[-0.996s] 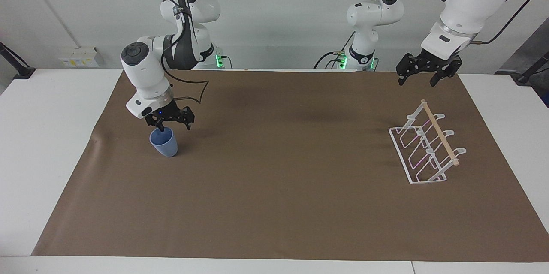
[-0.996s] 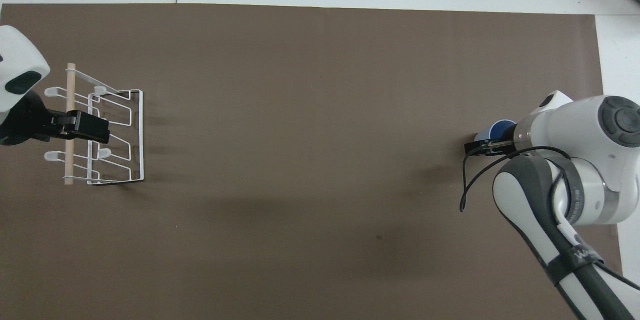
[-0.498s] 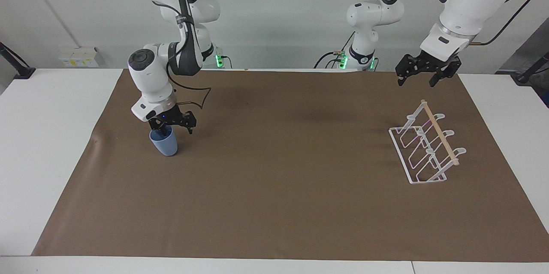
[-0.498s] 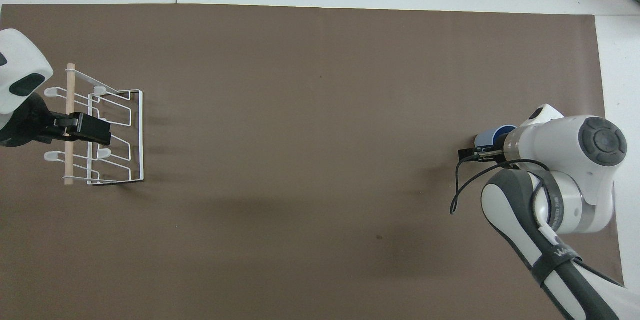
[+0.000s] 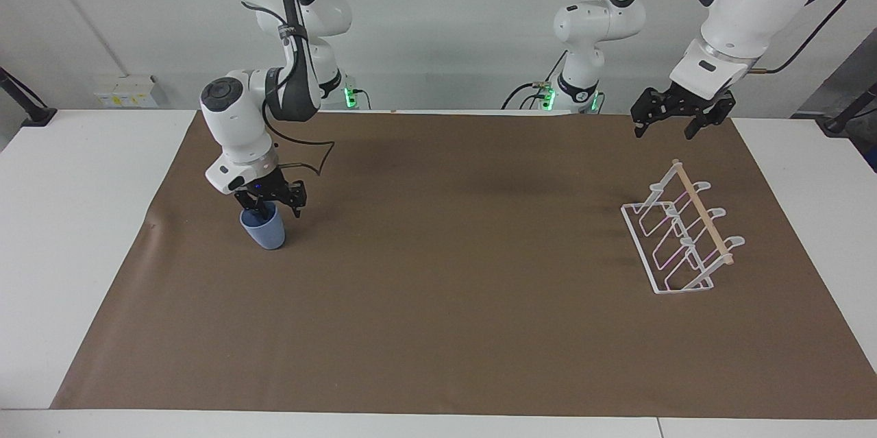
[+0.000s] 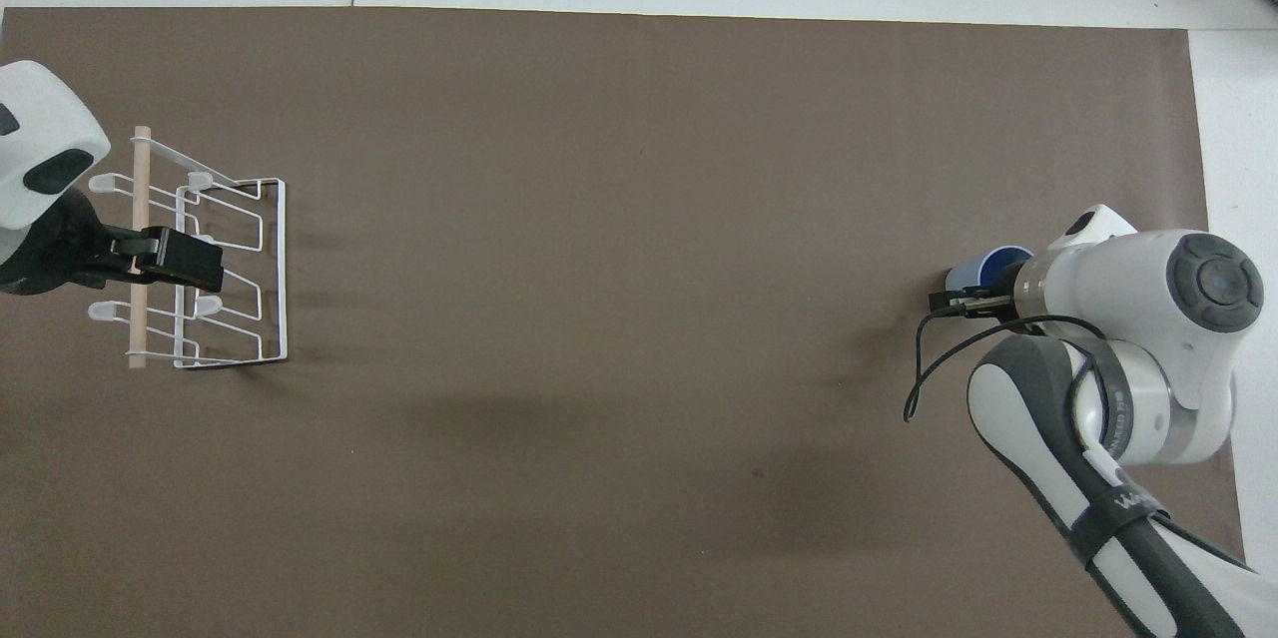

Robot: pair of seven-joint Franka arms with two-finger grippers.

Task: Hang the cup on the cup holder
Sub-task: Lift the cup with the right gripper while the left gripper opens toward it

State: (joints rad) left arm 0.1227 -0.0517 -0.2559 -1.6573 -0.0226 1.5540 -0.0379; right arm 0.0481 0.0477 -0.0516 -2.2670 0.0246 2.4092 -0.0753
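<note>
The right gripper (image 5: 269, 207) straddles the rim of the small light blue plastic cup (image 5: 263, 229) standing upright on the brown mat (image 5: 438, 328) at the right arm's end, fingers apparently spread, and should pinch squarely before lifting toward the white wire cup holder (image 5: 682, 239), while the left gripper (image 5: 675, 124) waits spread above it.

Cup (image 5: 263, 232): small, light blue, handleless tumbler, tapered toward the base, standing upright with its mouth up on the brown mat (image 5: 438, 328), at the right arm's end of the table, well apart from the cup holder.

Cup holder (image 5: 680, 236): white wire rack bearing two rows of angled looped prongs and a light wooden dowel along its top. It stands upright on the same mat at the left arm's end, every prong bare.
</note>
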